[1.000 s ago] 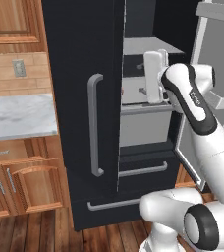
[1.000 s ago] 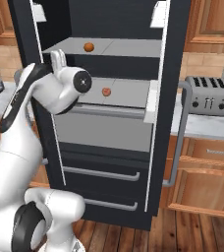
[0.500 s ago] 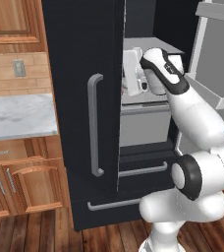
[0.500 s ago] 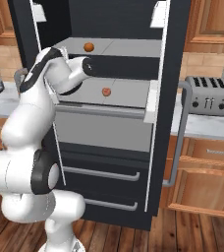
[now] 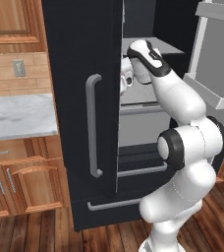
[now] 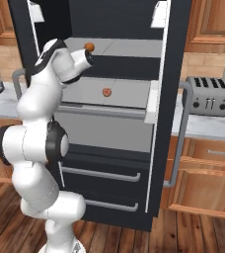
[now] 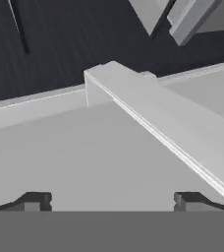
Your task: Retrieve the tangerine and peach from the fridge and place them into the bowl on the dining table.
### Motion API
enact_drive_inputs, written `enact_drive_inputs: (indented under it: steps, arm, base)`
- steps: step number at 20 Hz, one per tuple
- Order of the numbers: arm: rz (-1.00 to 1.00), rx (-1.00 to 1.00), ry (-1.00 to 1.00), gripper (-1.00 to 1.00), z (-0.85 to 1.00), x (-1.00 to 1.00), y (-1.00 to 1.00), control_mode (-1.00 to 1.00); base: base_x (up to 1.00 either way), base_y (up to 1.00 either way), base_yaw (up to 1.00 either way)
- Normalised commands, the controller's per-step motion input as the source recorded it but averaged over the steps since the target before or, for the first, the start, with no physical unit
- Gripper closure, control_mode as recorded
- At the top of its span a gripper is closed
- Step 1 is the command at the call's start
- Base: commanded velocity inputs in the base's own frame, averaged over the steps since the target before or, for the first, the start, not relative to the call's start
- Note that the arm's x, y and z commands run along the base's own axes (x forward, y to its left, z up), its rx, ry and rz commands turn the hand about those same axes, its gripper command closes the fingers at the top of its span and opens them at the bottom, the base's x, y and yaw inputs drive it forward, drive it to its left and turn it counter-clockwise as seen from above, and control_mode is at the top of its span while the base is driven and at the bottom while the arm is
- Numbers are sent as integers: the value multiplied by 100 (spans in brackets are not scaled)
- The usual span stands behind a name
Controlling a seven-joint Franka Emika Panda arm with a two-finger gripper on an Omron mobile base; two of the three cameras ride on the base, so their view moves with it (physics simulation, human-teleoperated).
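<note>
- Right base view: the black fridge (image 6: 171, 64) stands with both doors open, and light grey shelves show inside.
- On the top shelf (image 6: 129, 48) sits a small orange fruit, the tangerine (image 6: 89, 46), near the shelf's left end.
- On the shelf below (image 6: 127, 91) sits the peach (image 6: 106, 92), a small round fruit with a reddish look. It is alone, out in the open part of that shelf.
- The two fruits are on different shelves, well apart, with the tangerine higher up.
- The white arm (image 6: 38, 128) reaches into the fridge from the left. Its hand is at the inner side of the left door, away from the tangerine.
- The right door (image 6: 159, 99) has a white bin near its top and one further down. What is inside them I cannot tell.
- Under the shelves are a grey drawer (image 6: 102, 131) and two dark drawers with bar handles, all closed.
- A toaster (image 6: 211, 96) sits on the bench (image 6: 208, 126) to the right of the fridge.
- Hand view: the two dark fingertips (image 7: 35, 201) stand far apart, so the jaws are released with nothing between them. Ahead lies the flat grey inner side of the left door with a door bin across it.
- Left base view: the arm bends up and into the fridge past the partly open left door (image 5: 82, 98) with its long grey handle.
</note>
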Motion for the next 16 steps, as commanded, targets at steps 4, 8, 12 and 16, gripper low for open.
enact_drive_inputs:
  steps: [4, 8, 12, 16]
  arm:
    - [27, -4, 0, -100, -27, -94, 100, -100]
    - [24, -9, -2, -100, -5, -100, 100, -100]
    - [14, -9, -15, -100, 3, -100, 75, -100]
    - [-7, -14, -18, -100, 21, -73, -27, -100]
  base:
    - [0, 0, 0]
    - [0, 0, 0]
    - [0, 0, 0]
    - [0, 0, 0]
